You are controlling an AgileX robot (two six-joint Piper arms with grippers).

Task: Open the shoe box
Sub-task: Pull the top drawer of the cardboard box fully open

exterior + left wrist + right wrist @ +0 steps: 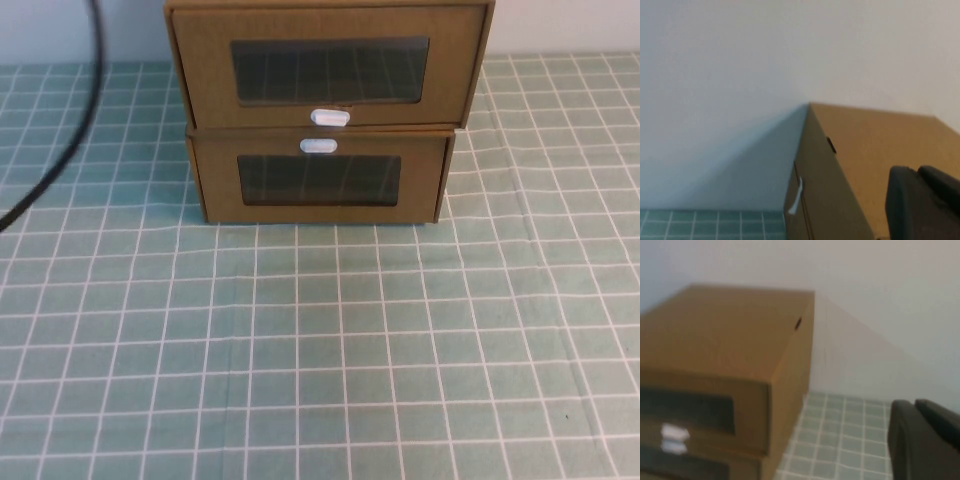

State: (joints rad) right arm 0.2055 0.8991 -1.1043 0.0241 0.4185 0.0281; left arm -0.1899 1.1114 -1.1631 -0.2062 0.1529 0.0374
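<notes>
Toward the top centre of the high view, two brown cardboard boxes stand stacked on the green grid mat (320, 360), close to the pale wall (50, 30). The upper shoe box (205, 70) rests on the lower shoe box (215, 185), and both are shut, their windowed fronts facing the bottom of the frame, toward us. Each front carries a small white tab lying lengthwise across the frame, the upper pull tab (330, 117) just under its dark window and the lower pull tab (318, 146) just above its own, so the two sit one over the other, very close together. We judge that opening means catching one tab and drawing that front toward the bottom of the frame; the task does not say which box is meant. Neither arm shows in the high view, so we take both to be well apart from the fronts. The left gripper (922, 205) appears only as a dark mass in its wrist view, which looks along the left flank of the stack with a small pale strip at the flank's far edge; whether it is open or closed we cannot tell, and we see nothing held. The right gripper (925, 440) looks at the stack from the other side, with both tabs in sight; its jaws are together, empty and touching nothing. We judge the right arm better placed to reach a tab, though its jaws must part first. A black cable (85, 110) curves down the upper left of the high view, clear of the boxes.
</notes>
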